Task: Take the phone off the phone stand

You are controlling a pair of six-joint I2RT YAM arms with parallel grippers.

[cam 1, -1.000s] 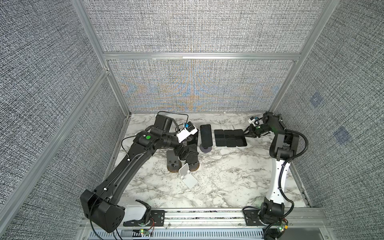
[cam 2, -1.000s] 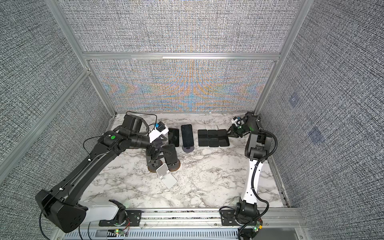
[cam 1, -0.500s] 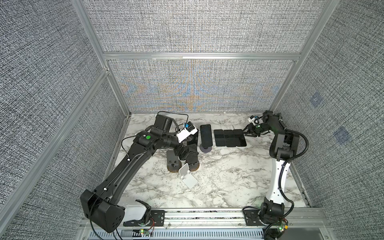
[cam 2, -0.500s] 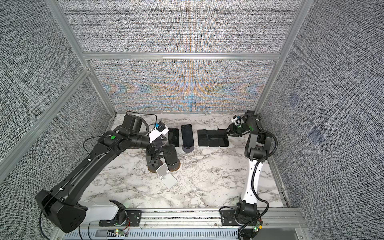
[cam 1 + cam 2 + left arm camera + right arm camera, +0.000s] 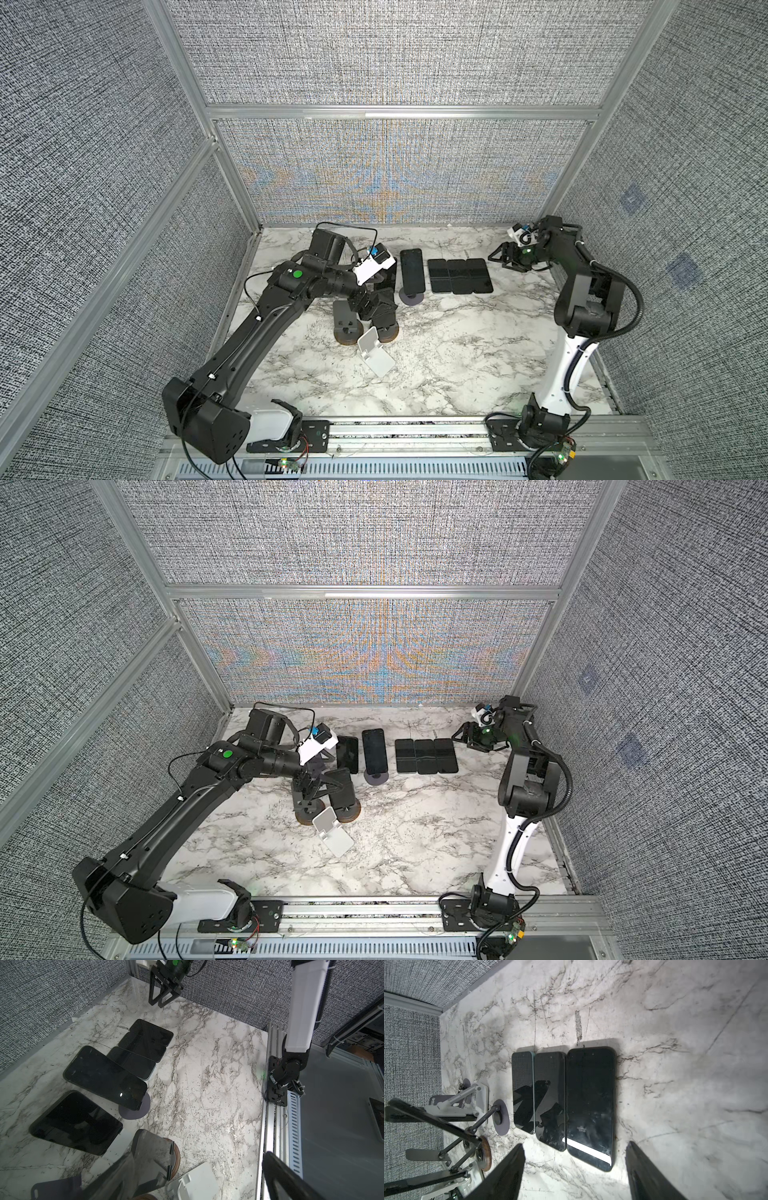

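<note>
Both top views: high over front rail (image 5: 415, 432), tilted down toward back wall (image 5: 395, 166), far off. Whole marble table (image 5: 457, 365) framed, row of three phones (image 5: 459, 276) toward back.
Left wrist view: fairly high, on phone stands (image 5: 153, 1153) side of row, facing across row toward right arm's base (image 5: 284, 1072).
Right wrist view: close above table, just beside row, facing across row toward phone stands.
Row shared by all four.

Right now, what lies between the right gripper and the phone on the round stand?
Three phones, flat side by side, sit between right gripper and stand phone, in both top views.
</note>
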